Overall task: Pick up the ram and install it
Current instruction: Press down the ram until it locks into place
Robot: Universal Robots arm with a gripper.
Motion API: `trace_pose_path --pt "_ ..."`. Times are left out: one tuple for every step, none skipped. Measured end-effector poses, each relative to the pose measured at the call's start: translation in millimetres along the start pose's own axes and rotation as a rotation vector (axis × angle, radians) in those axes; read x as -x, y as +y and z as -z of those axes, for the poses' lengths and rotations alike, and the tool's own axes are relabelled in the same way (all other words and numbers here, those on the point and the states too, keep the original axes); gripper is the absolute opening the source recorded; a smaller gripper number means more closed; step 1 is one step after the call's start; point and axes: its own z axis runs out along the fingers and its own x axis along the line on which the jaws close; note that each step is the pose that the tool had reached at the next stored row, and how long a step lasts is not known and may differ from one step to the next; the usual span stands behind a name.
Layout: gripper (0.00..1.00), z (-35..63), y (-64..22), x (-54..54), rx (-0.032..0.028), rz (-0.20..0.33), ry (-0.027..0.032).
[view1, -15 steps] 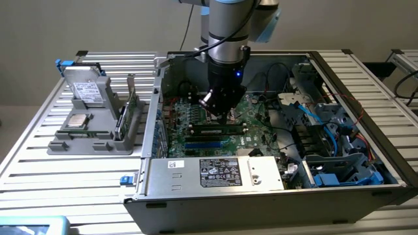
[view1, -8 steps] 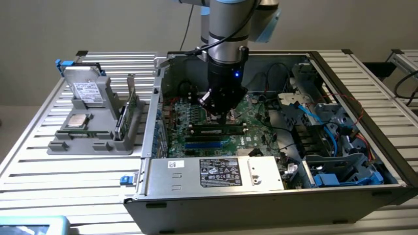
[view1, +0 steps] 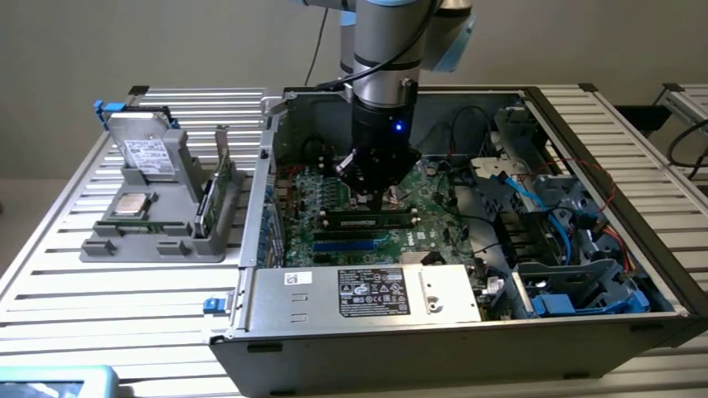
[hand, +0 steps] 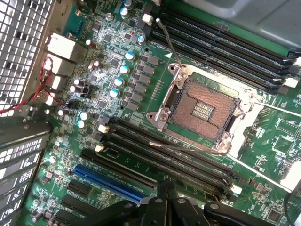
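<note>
Sheet-metal case (view1: 332,332) lies open, its labelled grey power supply nearest. Beyond, the slim dark ram (view1: 369,221) lies seated in a long black slot on the green board (view1: 432,195). Directly above it the black gripper (view1: 374,197) hangs, fingers pressed together, empty.

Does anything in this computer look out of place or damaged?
Nothing looks spilled or broken. Only the processor socket stands out: bare, contacts exposed, while a square silvery chip lies in the grey holder outside the case.
</note>
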Motion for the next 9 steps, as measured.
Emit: trace_pose_path --pt "0.11 0.0 0.0 0.0 0.0004 -0.013 0.0005" --pt "0.11 0.0 0.0 0.0 0.0005 -0.023 0.0006" --pt "0.11 0.0 0.0 0.0 0.0006 -0.035 0.0004" --pt "0.11 0.0 0.0 0.0 0.0005 -0.046 -0.0005" --pt "0.11 -0.1 0.0 0.1 0.0004 -0.057 -0.0013" --pt "0.11 -0.1 0.0 0.0 0.0003 -0.068 -0.0021" --pt "0.11 -0.1 0.0 0.0 0.0001 -0.079 -0.0029" --pt "0.11 0.0 0.0 0.0 -0.0001 -0.090 -0.0037" --pt "0.11 0.0 0.0 0.0 -0.0003 -0.101 -0.0044"
